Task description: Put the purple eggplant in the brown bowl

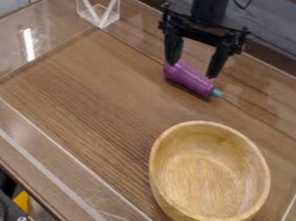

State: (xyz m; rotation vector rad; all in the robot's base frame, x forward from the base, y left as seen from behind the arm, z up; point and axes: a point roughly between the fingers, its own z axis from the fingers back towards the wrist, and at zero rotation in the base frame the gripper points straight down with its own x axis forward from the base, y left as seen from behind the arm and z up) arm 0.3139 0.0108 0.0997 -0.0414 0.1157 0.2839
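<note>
Purple eggplant [190, 78] lies flat, stem tip pointing lower-right.

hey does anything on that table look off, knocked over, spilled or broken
Nothing stands out. The eggplant lies on its side on the table, intact, under the open gripper. The bowl sits upright and empty, apart from it. No spills or damage show.

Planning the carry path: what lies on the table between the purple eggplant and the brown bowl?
Nothing: in the camera view only bare wood-grain tabletop separates the purple eggplant from the brown bowl.
</note>
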